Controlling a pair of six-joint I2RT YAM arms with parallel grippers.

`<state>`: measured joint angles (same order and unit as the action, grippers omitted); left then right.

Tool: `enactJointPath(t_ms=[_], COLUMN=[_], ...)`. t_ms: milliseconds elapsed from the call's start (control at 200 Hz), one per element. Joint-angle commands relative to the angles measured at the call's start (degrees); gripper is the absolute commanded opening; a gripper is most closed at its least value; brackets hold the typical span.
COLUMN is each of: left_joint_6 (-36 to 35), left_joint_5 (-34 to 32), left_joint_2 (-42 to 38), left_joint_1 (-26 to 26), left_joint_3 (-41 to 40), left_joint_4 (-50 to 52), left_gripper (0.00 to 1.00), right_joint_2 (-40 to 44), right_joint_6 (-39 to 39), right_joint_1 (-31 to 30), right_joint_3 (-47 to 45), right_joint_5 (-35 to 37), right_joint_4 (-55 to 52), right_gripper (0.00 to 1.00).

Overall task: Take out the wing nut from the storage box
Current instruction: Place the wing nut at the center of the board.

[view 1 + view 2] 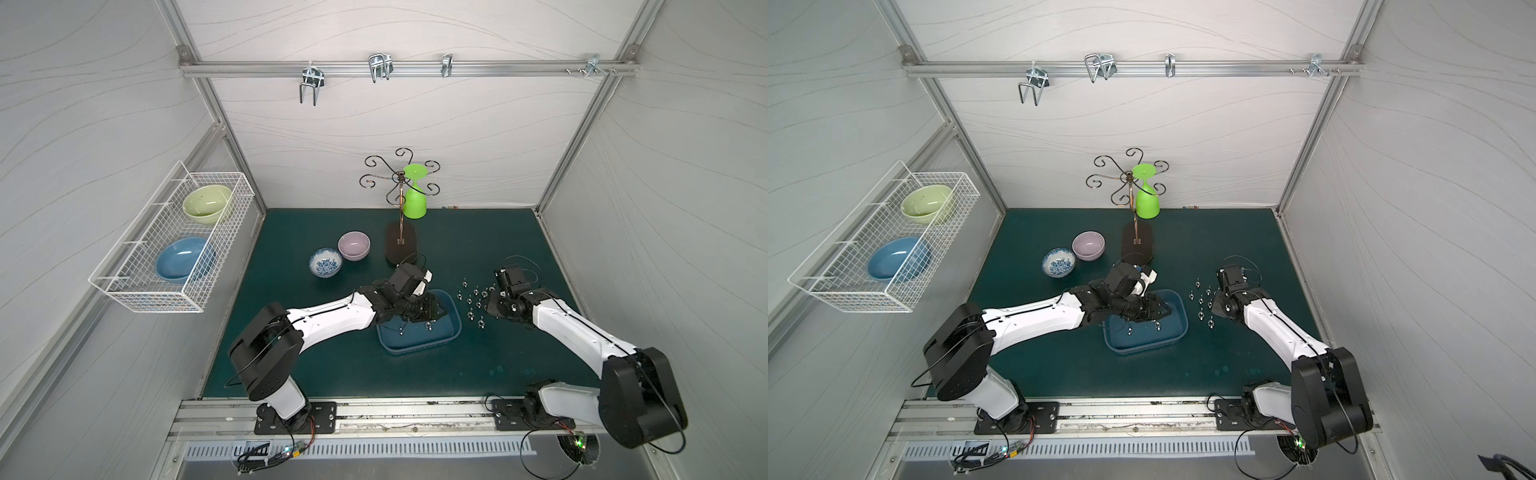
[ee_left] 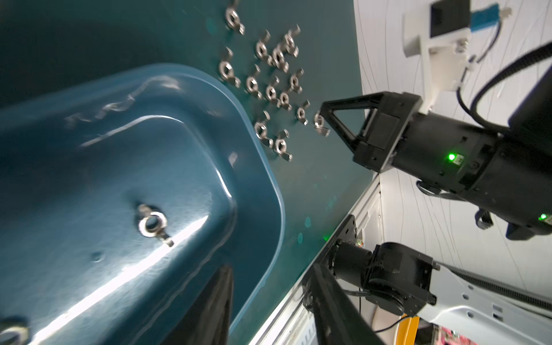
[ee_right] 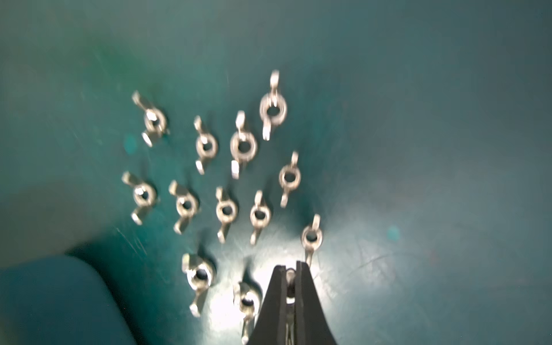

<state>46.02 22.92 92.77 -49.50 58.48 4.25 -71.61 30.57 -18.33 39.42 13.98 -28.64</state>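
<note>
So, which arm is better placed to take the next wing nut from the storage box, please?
Left: left gripper hangs over the storage box and its two wing nuts; right gripper is outside, shut on another nut.

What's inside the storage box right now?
Two wing nuts lie apart on the storage box floor. The left hand hangs over its far part, so anything beneath is hidden.

The left arm (image 1: 332,318) and right arm (image 1: 569,328) wear white moulded shells between bulky black joint housings, with thin black cables. Black screwed base plates (image 1: 324,415) sit on the silver aluminium rail (image 1: 415,417). The right gripper (image 2: 325,108) has black open-triangle fingers.
</note>
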Motion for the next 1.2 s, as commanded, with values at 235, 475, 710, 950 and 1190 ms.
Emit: enactJointPath(t_ms=[235,475,710,950,1190], left_joint_6=[-1.16,-1.65,-1.24,-1.21,-1.05], left_joint_5=[1.07,1.13,1.56,1.64,1.69], left_joint_2=[0.52,-0.03,0.90,1.27,1.39], left_joint_1=[0.00,0.01,0.01,-0.02,0.02], left_joint_3=[2.39,1.33,0.85,0.67,0.08], left_joint_4=[-3.11,-3.05,-4.14,-4.36,-4.75], left_gripper=[0.47,0.47,0.47,0.47,0.48], right_joint_2=[-2.51,-3.96,-6.91,-7.50,-7.06], right_joint_6=[2.39,2.48,2.59,2.50,2.36], right_joint_1=[-0.23,-1.27,-1.98,-2.13,-2.89], right_joint_3=[-1.22,-1.94,-1.27,-1.11,-1.12], right_joint_5=[-3.75,-3.97,-3.77,-3.93,-3.65], right_joint_4=[-1.68,-1.61,-1.16,-1.61,-1.86], right_gripper=[0.00,0.00,0.00,0.00,0.08])
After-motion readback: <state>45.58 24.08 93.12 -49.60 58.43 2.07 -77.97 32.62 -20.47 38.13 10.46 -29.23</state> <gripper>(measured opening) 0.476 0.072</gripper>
